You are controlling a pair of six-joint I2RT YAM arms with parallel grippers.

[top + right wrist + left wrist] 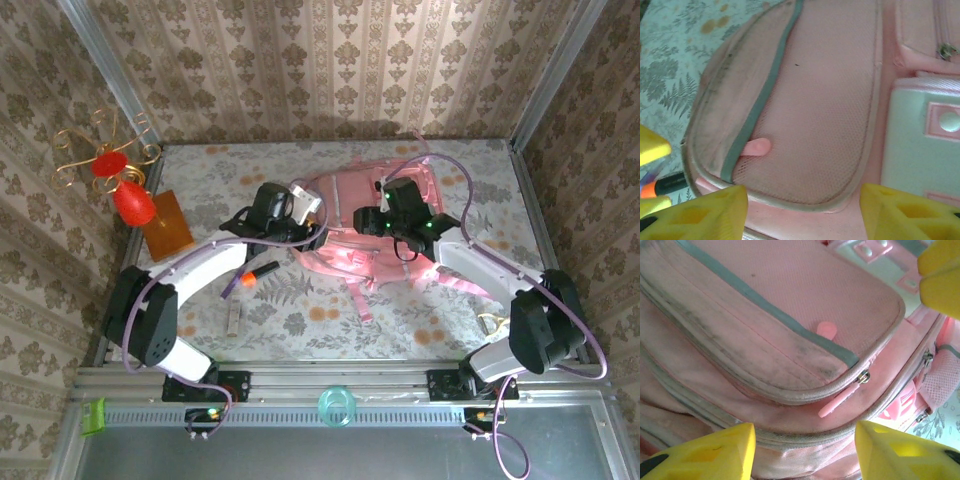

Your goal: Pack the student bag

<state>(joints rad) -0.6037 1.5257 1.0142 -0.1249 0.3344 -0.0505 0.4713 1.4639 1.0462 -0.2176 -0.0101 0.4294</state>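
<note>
The student bag (350, 235), a soft pink backpack, lies flat in the middle of the table with its front pockets facing up. My left gripper (303, 208) hovers at its left edge. In the left wrist view this gripper (805, 455) is open, its yellow fingers (705, 455) spread over the pocket seams and a pink zip pull (840, 401). My right gripper (382, 218) hangs over the bag's middle. In the right wrist view it (802, 215) is open too, above the mesh front pocket (810, 100). Neither holds anything.
An orange marker (258, 272) lies on the table left of the bag and a small pale stick (234, 320) sits nearer the front. A red ornament (130, 200) and an orange block (165, 225) stand at the far left. A teal ring (337, 405) rests on the front rail.
</note>
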